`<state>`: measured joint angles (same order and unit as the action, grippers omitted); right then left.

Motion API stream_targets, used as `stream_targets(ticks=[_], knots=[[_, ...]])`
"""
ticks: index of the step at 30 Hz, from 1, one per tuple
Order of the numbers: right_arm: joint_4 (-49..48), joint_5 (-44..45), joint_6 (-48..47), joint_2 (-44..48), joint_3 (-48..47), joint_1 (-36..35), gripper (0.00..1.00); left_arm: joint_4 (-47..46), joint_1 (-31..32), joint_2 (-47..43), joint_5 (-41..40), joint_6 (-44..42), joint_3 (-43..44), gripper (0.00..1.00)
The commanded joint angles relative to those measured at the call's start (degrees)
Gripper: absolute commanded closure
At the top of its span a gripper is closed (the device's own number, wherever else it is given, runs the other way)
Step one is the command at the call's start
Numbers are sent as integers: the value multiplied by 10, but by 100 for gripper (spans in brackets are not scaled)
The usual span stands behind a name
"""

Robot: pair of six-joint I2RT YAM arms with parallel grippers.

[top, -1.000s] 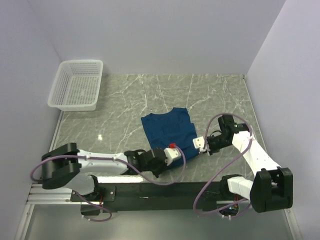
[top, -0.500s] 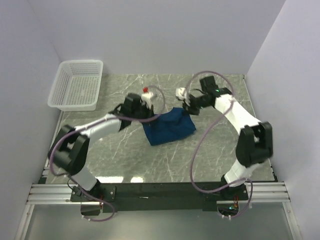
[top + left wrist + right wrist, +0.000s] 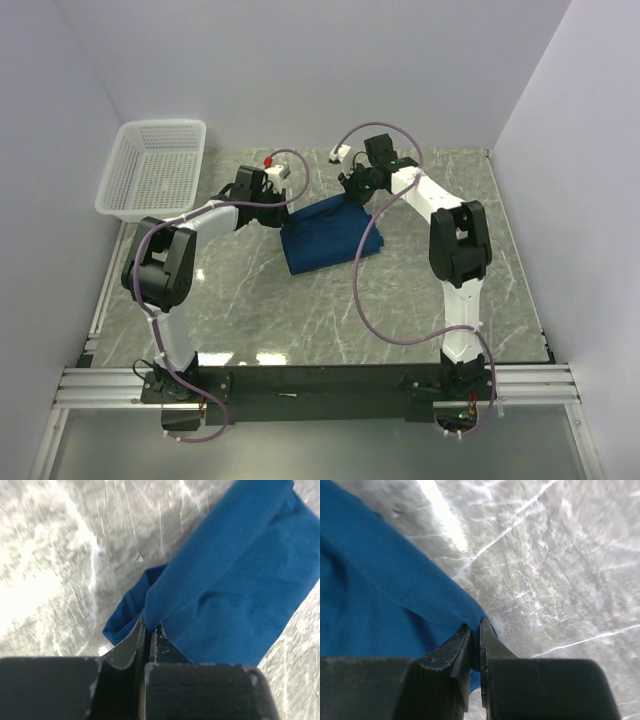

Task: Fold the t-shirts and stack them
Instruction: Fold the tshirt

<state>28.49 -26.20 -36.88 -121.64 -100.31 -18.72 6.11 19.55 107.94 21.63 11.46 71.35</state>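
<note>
Cloth was pinched tight in both our grippers. The left gripper (image 3: 150,626) and right gripper (image 3: 475,626) each held a far corner of the blue t-shirt (image 3: 325,238). It lay mid-way on the table (image 3: 420,290), stretching from them toward the near edge.

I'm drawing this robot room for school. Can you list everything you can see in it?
t-shirt: one, dark blue, folded over, middle of the table.
basket: one, white plastic mesh, far left corner of the table.
table: one, grey-green marble pattern.
walls: pale lilac-grey, on three sides.
left gripper: one, black fingers, shut on the t-shirt's far left corner.
right gripper: one, black fingers, shut on its far right corner.
left arm and right arm: two, white and black, purple cables.
</note>
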Motion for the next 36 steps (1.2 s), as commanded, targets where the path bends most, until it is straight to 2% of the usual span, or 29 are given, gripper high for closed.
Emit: stream_targets(ticks=[1, 16, 19, 20, 21, 22, 24, 25, 28, 29, 30, 31, 32, 33, 34, 36], knots=[[-12, 39, 36, -10, -45, 3, 100, 14, -1, 1, 3, -2, 19, 100], [-17, 62, 61, -38, -65, -4, 100, 49, -4, -3, -73, 21, 33, 99], [-21, 87, 79, -48, -72, -6, 100, 54, -4, -6, -115, 34, 40, 98], [-25, 97, 87, -48, -73, -7, 93, 58, -4, -5, -134, 38, 45, 93], [-45, 109, 99, -46, -70, -6, 51, 65, -4, -5, -160, 46, 50, 82], [-61, 165, 141, -38, -54, -6, 42, 72, -4, -10, -181, 61, 55, 61], [-71, 199, 167, -9, -39, -2, 33, 67, -4, -28, -214, 68, 50, 50], [-64, 182, 177, 3, -32, 4, 33, 62, -4, -57, -234, 80, 44, 41], [-22, 116, 190, 62, 5, 31, 37, 54, -4, -116, -221, 119, 31, 38], [-9, 18, 188, 86, 15, 38, 39, 46, -4, -131, -201, 133, 24, 38], [10, -41, 183, 95, 25, 48, 53, 11, -4, -145, -164, 149, 0, 39], [42, -103, 195, 99, 46, 59, 65, -13, -3, -164, -86, 187, -18, 43], [66, -158, 187, 95, 53, 61, 72, -41, -3, -170, -28, 209, -37, 46], [134, -252, 172, 85, 51, 60, 88, -84, -2, -169, 24, 232, -75, 49], [162, -284, 159, 74, 50, 53, 90, -151, 4, -159, 106, 279, -93, 57], [229, -362, 128, 36, 45, 46, 95, -200, 17, -138, 152, 311, -123, 63]])
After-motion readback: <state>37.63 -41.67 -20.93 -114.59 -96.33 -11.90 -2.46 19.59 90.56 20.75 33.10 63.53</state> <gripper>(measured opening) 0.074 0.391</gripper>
